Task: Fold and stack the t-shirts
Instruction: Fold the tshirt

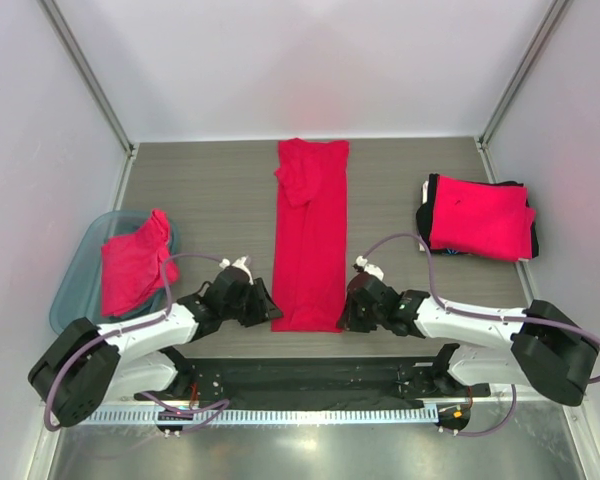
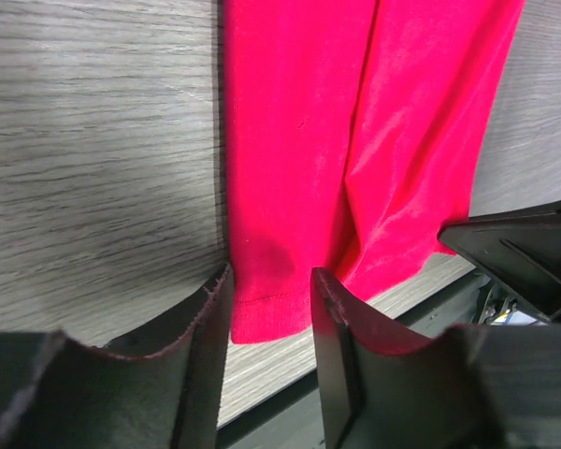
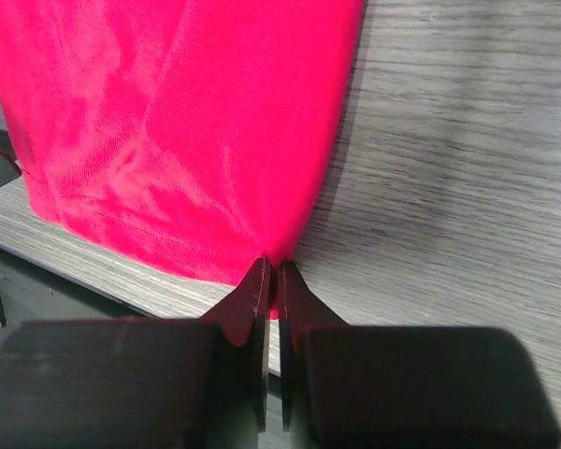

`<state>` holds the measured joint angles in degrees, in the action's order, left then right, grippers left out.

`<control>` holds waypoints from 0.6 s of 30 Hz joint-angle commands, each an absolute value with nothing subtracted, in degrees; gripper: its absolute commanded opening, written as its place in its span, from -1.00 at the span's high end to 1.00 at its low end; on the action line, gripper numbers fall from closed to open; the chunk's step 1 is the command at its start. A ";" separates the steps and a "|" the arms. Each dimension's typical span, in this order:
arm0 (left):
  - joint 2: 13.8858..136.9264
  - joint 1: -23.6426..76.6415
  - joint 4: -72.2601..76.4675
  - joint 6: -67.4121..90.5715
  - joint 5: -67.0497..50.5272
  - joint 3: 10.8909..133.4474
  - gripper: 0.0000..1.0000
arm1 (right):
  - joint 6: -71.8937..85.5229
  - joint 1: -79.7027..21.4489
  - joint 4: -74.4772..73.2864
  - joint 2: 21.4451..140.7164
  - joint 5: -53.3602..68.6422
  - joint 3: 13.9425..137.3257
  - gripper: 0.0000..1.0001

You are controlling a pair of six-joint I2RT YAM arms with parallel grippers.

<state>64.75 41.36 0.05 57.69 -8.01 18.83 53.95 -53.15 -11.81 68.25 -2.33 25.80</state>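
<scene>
**A:** Where's the shirt that's being worked on?

**B:** The middle t-shirt (image 1: pixel 310 240) lies flat on the bench (image 1: pixel 210 200). It is a long narrow strip running from the far edge toward the arms, with a sleeve (image 1: pixel 302 180) folded over its far end.

**A:** And the hands?

**B:** Both are at its near hem. The right hand (image 3: pixel 271 267) is pinched tight on the near right corner, and in its wrist view the cloth runs straight into the closed jaws. The left hand (image 2: pixel 271 281) sits at the near left corner with its fingers (image 2: pixel 201 337) partway apart and the hem corner lying between them.

**A:** Is the left one gripping?

**B:** It doesn't look like it. There's a gap, though from that angle I can't tell whether either pad touches the cloth.

**A:** Any other shirts?

**B:** A crumpled t-shirt (image 1: pixel 132 262) lies in the teal bin (image 1: pixel 80 265) on the left, draped over its rim. A folded stack (image 1: pixel 478 215) sits at the far right of the bench, well apart from the strip. It is red on top, with something dark showing at its edges.
</scene>
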 commanded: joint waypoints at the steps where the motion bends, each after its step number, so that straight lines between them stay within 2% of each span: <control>1: 66.26 41.92 -0.26 58.18 -7.56 17.93 0.21 | 55.46 -53.61 -10.63 66.45 -2.20 25.67 0.88; 8: 68.64 42.27 -0.26 58.71 -6.95 17.40 0.29 | 55.98 -53.53 -10.55 65.04 -2.28 24.08 0.92; 10: 69.08 42.54 -0.26 58.80 -6.59 17.32 0.42 | 55.90 -53.53 -10.20 65.13 -2.37 23.91 0.93; 13: 70.13 42.54 -0.26 58.71 -6.59 17.49 0.97 | 56.07 -53.53 -10.02 65.39 -2.37 23.73 0.95; 18: 69.79 42.54 -1.49 58.62 -5.36 17.93 1.00 | 57.04 -53.53 -10.98 63.73 -3.16 22.68 0.95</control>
<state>68.97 42.26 3.16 59.61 -7.97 18.70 55.88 -53.19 -11.16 65.84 -2.42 23.44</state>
